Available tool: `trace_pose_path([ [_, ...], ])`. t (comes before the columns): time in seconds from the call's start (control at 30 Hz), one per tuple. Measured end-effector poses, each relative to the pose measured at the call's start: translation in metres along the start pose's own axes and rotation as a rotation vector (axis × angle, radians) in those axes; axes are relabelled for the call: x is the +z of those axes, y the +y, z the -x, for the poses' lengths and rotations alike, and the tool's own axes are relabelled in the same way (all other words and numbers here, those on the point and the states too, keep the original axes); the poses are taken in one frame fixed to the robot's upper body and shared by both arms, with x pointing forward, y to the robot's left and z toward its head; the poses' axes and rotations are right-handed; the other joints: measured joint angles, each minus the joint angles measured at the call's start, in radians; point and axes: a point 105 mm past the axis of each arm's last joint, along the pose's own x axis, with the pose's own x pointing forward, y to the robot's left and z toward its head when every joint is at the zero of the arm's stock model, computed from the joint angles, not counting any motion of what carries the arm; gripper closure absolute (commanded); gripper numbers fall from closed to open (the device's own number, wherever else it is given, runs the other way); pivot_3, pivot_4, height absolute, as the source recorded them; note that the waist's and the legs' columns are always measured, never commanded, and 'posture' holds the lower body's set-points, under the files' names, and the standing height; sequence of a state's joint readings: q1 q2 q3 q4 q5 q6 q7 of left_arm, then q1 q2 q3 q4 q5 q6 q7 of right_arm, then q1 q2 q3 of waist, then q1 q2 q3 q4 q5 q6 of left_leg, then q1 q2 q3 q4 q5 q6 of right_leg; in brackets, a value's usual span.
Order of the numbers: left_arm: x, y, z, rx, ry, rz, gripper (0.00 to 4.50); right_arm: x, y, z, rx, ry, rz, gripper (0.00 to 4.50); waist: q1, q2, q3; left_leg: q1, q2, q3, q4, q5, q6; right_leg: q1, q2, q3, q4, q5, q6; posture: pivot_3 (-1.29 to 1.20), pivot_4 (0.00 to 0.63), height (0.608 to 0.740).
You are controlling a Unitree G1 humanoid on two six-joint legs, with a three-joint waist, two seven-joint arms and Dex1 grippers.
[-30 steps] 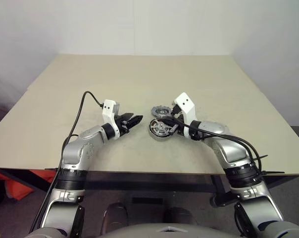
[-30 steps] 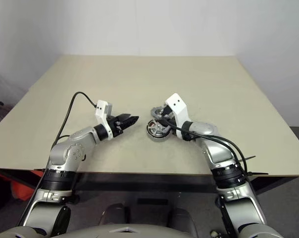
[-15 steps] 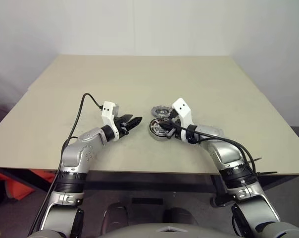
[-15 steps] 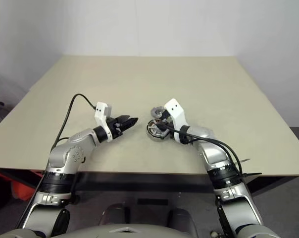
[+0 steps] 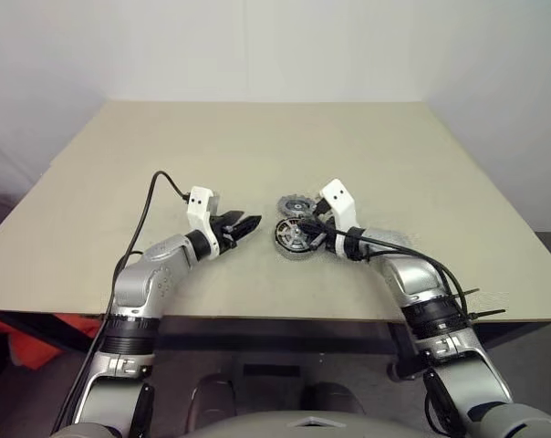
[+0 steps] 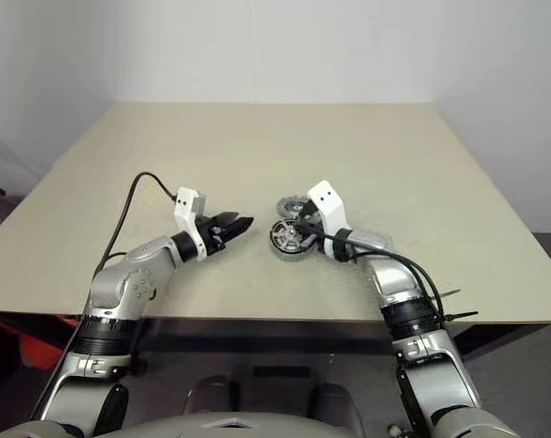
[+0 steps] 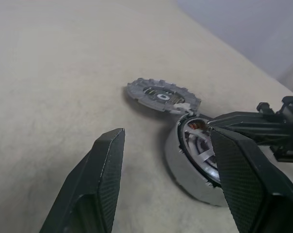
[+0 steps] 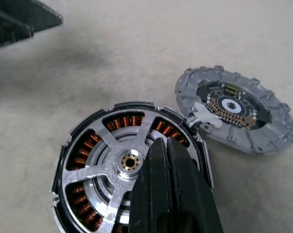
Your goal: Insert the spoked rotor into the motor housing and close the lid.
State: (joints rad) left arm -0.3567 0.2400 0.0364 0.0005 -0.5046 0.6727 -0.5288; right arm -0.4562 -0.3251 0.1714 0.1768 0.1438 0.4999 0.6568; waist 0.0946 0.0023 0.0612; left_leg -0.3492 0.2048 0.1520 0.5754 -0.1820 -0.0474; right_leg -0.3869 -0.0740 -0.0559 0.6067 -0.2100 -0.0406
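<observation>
Left eye view: motor housing [image 5: 292, 237] mid-table [image 5: 257, 146], well inside edges.

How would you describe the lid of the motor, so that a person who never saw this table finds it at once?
On the beige table, look just beyond the right gripper, which is shut over the round motor housing. The lid lies flat beside the housing, on its far side. Unlike the housing with its copper windings, it is a thin grey disc with a notched rim.

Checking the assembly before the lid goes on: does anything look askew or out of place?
Nothing looks damaged. The spoked rotor sits in the motor housing, over the copper windings. The lid is off, lying flat beside the housing, circuit side up. The right gripper, jaws shut, is over the rotor.
</observation>
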Motion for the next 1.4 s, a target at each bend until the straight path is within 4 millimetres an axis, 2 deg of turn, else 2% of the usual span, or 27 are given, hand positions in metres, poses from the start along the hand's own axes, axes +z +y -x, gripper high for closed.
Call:
trace_pose_path([
  [0.27,0.0,0.001,0.001,0.004,0.0,-0.003,1.53,0.007,0.001,0.001,0.014,-0.027,-0.026,4.5,0.0,0.0,0.0,-0.001,0.0,0.0,0.0,0.0,0.0,-0.002,0.0,0.0,0.001,-0.002,0.003,0.0,0.0,0.74],
  [0.33,0.0,0.001,0.001,0.004,0.0,-0.004,1.53,0.016,0.003,0.004,0.036,-0.061,-0.019,4.5,0.001,0.0,0.0,-0.003,0.0,0.0,0.0,0.0,0.0,-0.003,0.0,0.0,0.001,0.002,-0.002,0.0,0.0,0.74],
  [0.47,0.001,0.0,0.0,0.002,-0.001,-0.003,1.53,0.044,0.018,0.013,0.115,-0.14,0.046,4.5,0.001,0.0,0.0,-0.005,0.0,0.0,0.0,0.0,0.0,-0.004,0.0,0.0,0.0,0.002,-0.003,0.0,0.0,0.74],
  [0.57,0.001,0.0,0.0,0.002,-0.001,-0.004,1.53,0.054,0.028,0.02,0.166,-0.167,0.072,4.5,0.002,0.0,0.0,-0.004,0.0,0.0,0.0,0.0,0.0,-0.004,0.0,0.0,0.0,0.002,-0.003,0.0,0.0,0.74],
  [0.63,0.001,0.0,0.0,0.002,-0.001,-0.004,1.53,0.052,0.035,0.02,0.195,-0.16,0.067,4.5,0.002,0.0,0.0,-0.004,0.0,0.0,0.0,0.0,0.0,-0.003,0.0,0.0,0.0,0.001,-0.003,0.0,0.0,0.74],
  [0.7,0.0,0.0,0.0,0.002,-0.001,-0.004,1.53,0.042,0.04,0.019,0.218,-0.131,0.04,4.5,0.002,0.0,0.0,-0.003,0.0,0.0,0.0,0.0,0.0,-0.003,0.0,0.0,0.0,-0.002,0.003,0.0,0.0,0.74],
  [0.77,0.001,0.001,0.0,0.004,0.0,-0.004,1.53,0.023,0.042,0.016,0.231,-0.085,-0.024,4.5,0.002,0.0,0.0,-0.003,0.0,0.0,0.0,0.0,0.001,-0.003,0.0,0.0,0.0,-0.002,0.003,0.0,0.0,0.74],
  [0.83,0.001,0.001,0.0,0.005,0.0,-0.004,1.53,-0.006,0.037,0.007,0.196,0.005,-0.059,4.5,0.001,0.0,0.0,-0.002,0.0,0.0,0.0,0.0,0.0,-0.002,0.0,0.0,0.0,-0.002,0.003,0.0,0.0,0.74],
  [0.97,0.001,0.002,0.001,0.015,-0.001,-0.007,1.53,-0.004,0.037,0.004,0.187,-0.012,-0.045,4.5,0.0,0.001,0.0,0.0,0.001,0.0,0.0,0.0,0.0,-0.001,0.0,0.0,0.001,-0.002,0.004,0.0,0.0,0.74],
  [1.17,-0.001,0.002,0.002,0.019,0.003,-0.003,1.53,0.002,0.032,0.01,0.182,-0.02,-0.021,4.5,0.002,0.001,0.0,-0.001,0.0,-0.001,0.0,0.0,0.0,-0.001,0.0,0.0,0.0,-0.002,0.004,0.0,0.0,0.74],
  [1.4,-0.002,0.001,0.001,0.013,0.001,0.001,1.53,0.039,0.017,0.01,0.148,-0.122,0.002,4.5,0.001,0.001,0.0,-0.004,0.0,0.0,0.0,0.0,0.0,-0.004,0.0,0.0,0.0,0.001,-0.003,0.0,0.0,0.74],
])
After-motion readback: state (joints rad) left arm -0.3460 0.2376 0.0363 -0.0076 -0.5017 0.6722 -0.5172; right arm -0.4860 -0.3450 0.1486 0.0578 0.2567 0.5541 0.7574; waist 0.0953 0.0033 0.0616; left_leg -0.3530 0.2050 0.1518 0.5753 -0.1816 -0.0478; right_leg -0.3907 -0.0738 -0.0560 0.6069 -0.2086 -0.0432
